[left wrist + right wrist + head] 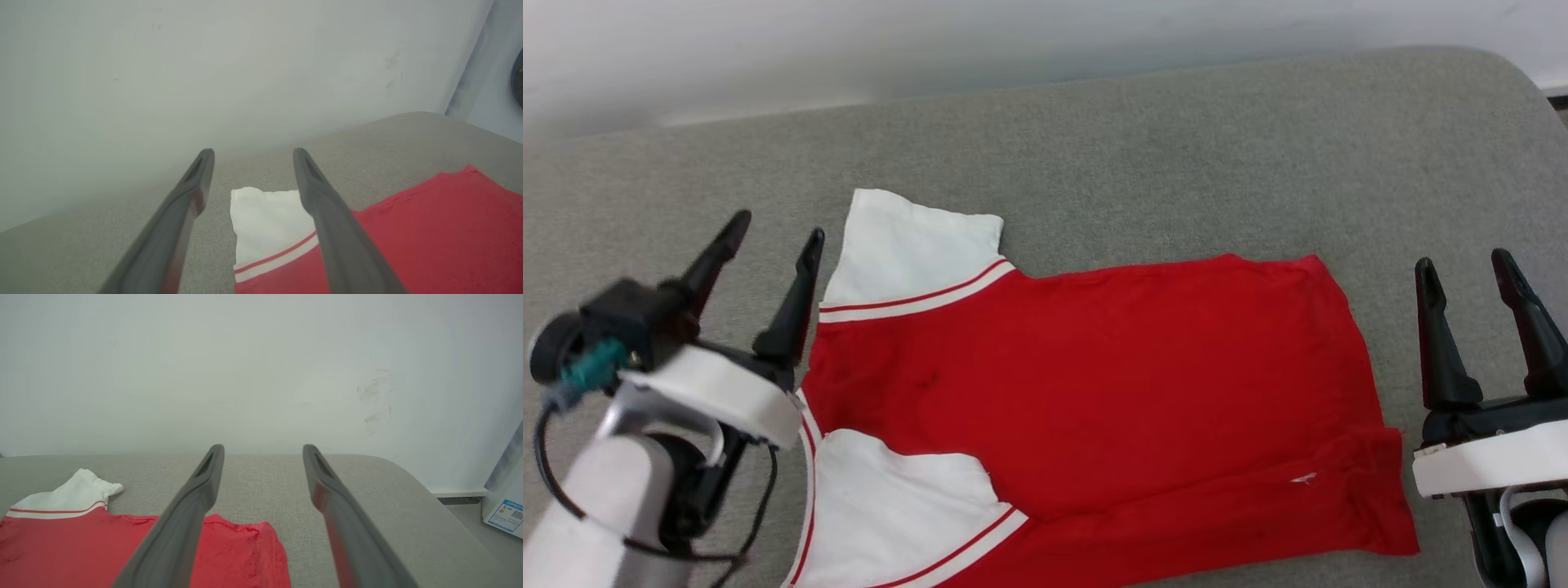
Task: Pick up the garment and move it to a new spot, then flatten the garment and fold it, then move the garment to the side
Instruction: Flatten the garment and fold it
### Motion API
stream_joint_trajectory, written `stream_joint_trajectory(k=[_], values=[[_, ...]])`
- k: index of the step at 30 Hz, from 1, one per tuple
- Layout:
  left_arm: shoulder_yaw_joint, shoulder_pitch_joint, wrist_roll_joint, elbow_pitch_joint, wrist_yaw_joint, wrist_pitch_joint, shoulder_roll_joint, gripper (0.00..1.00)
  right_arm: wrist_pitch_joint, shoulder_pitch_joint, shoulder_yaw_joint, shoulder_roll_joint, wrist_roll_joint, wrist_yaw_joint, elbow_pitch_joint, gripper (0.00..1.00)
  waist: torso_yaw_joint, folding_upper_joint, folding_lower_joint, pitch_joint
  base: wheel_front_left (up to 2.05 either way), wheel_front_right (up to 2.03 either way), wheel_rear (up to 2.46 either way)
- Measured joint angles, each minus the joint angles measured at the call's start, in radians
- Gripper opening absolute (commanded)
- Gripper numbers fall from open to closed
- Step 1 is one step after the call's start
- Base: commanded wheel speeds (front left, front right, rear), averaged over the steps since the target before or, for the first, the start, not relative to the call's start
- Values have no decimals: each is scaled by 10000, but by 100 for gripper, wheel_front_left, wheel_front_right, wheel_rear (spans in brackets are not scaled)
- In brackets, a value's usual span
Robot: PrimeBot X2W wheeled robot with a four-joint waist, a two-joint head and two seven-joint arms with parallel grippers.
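The red T-shirt [1094, 392] lies flat on the grey desk [1176, 147], which has a soft cloth top. It sits between the two grippers, and neither gripper holds it. The left gripper [778, 226] has its two dark fingers wide apart with nothing in them. The shirt is just to the right of this gripper. One white sleeve [907, 253] with red and white stripes is right beside its inner finger, and the other white sleeve [890, 498] is lower down, next to its wrist. The right gripper [1463, 261] is spread apart too, and it is empty. The bottom edge of the shirt is a little to the left of it, not touching. Past both grippers stands a pale wall [1013, 41].
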Motion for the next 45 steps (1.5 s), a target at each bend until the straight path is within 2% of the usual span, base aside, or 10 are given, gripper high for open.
stream_joint_trajectory(k=[1,3,10,12,18,25,41,42,43,45], values=[[-44,-1062,-518,293,-499,1499,610,100,-35,-107,94,115,-52,0,-127,100,-270,0,0,412,0,0,0],[-286,-1722,-1020,533,-761,2752,1034,100,-63,-202,186,182,-86,0,-167,100,-468,0,0,697,0,0,0],[-554,-4015,-2652,1465,-957,7014,2220,100,-349,-436,552,395,-169,0,-121,100,-1285,0,1,1664,0,0,0],[-533,-4504,-3237,1730,-928,8205,2372,100,-458,-496,610,464,-161,0,-69,100,-1539,0,1,1913,0,0,0],[-401,-5822,-3802,2458,-94,10654,2840,100,-748,-682,1057,579,-77,0,263,100,-2194,0,1,2604,0,0,0],[-569,-6548,-3551,3164,324,11750,3375,100,-1007,-969,1478,569,44,0,673,100,-2746,0,1,3193,0,0,0],[-986,-6790,-3981,3845,-291,12525,3425,100,-1208,-1141,1517,566,-8,0,1198,100,-2857,0,0,3466,0,0,0],[-982,-6790,-3986,3860,-286,12516,3390,57,-1206,-1171,1526,568,-10,0,1200,100,-2846,0,0,3467,0,0,0],[-982,-6788,-4021,3870,-290,12516,3352,0,-1200,-1198,1538,568,-12,0,1200,100,-2836,0,0,3465,0,0,0],[-936,-6762,-4149,3894,-288,12422,3237,0,-1164,-1212,1544,568,-13,0,1195,100,-2817,0,0,3477,0,0,0]])
